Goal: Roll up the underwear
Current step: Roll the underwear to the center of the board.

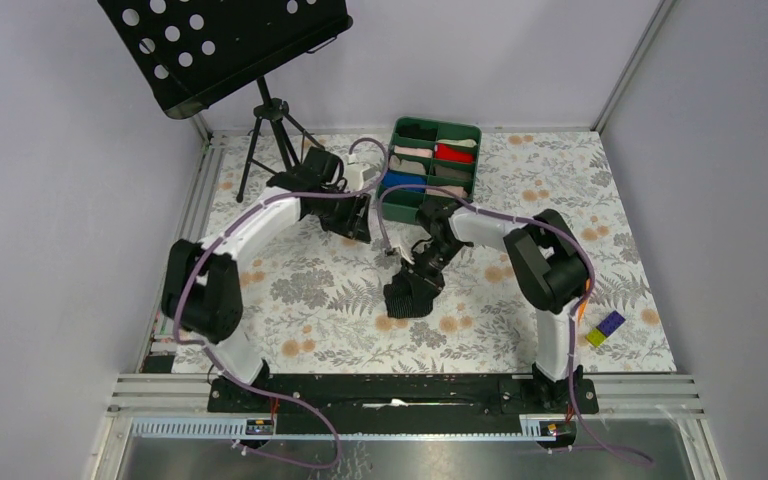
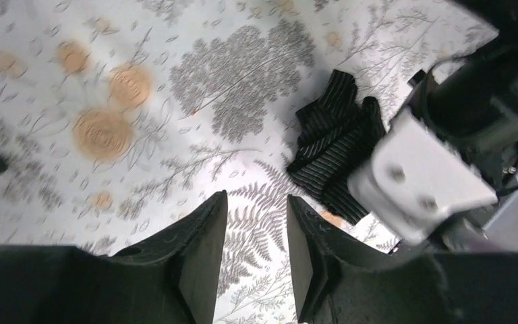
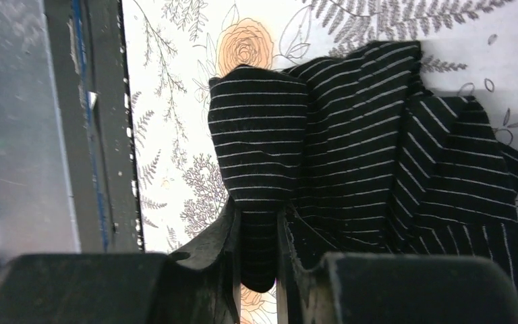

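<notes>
The underwear [image 1: 410, 298] is a black bundle with thin white stripes, crumpled on the flowered cloth near the table's middle. My right gripper [image 1: 422, 268] is shut on a fold of it; in the right wrist view the fold [image 3: 260, 155] runs between the fingers of that gripper [image 3: 256, 233], and the rest spreads to the right. My left gripper [image 1: 356, 222] hovers to the upper left of the bundle, apart from it. In the left wrist view it [image 2: 256, 229] is open and empty over the cloth, with the underwear [image 2: 334, 152] ahead to its right, partly behind the right arm's wrist.
A green divided tray [image 1: 438, 124] with small cloth rolls stands at the back middle. A black music stand [image 1: 225, 40] on a tripod [image 1: 268, 135] stands at the back left. Purple [image 1: 610, 322] and yellow-green [image 1: 595, 337] bricks lie at the right front.
</notes>
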